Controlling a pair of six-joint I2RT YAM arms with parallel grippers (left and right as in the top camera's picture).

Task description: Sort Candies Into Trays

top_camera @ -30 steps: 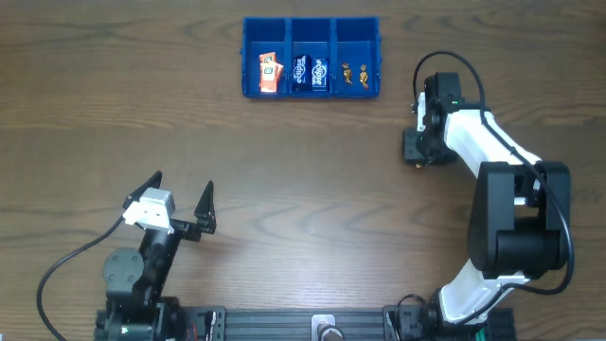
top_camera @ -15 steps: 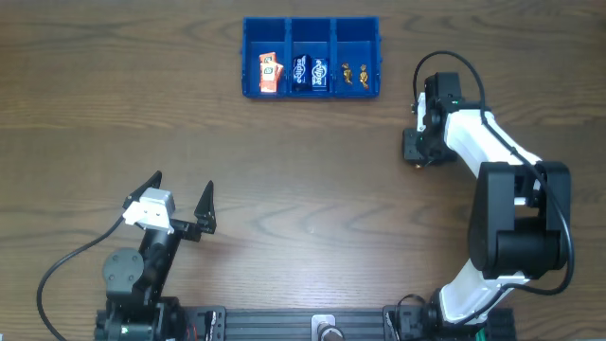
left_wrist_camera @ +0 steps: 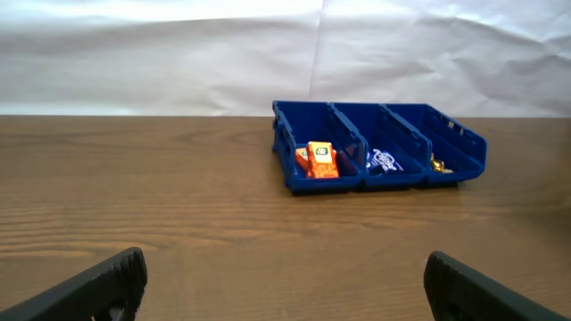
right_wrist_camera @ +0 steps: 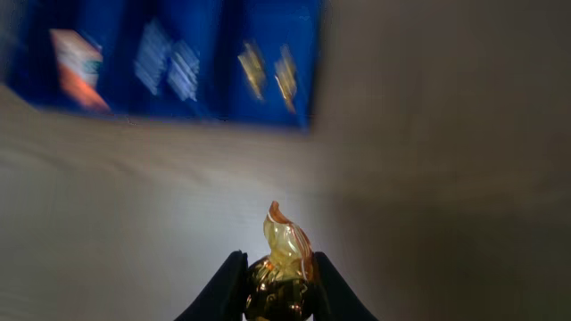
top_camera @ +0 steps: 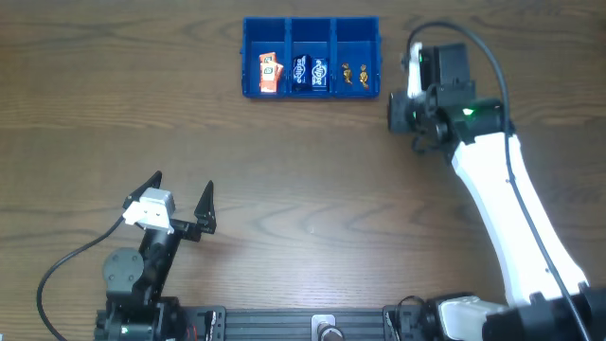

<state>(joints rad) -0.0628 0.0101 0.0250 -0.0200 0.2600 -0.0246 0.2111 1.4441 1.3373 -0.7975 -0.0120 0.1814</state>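
A blue three-compartment tray (top_camera: pixel 311 24) stands at the back of the table. Its left bin holds two orange candies (top_camera: pixel 270 73), the middle bin blue-wrapped candies (top_camera: pixel 310 74), the right bin two gold candies (top_camera: pixel 354 74). My right gripper (top_camera: pixel 405 112) hangs lifted just right of the tray. In the right wrist view it (right_wrist_camera: pixel 277 290) is shut on a gold-wrapped candy (right_wrist_camera: pixel 284 259), with the tray (right_wrist_camera: pixel 178 102) beyond it. My left gripper (top_camera: pixel 183 201) stands open near the front left, holding nothing; its view shows the tray (left_wrist_camera: pixel 379 147) far ahead.
Bare wooden table lies all around the tray and between the arms. A white backdrop (left_wrist_camera: pixel 268 53) stands behind the table's far edge. The right arm's cable (top_camera: pixel 492 57) loops above its wrist.
My right gripper has risen off the table with the gold candy and swung toward the tray, its arm stretching out. The left arm has not moved.
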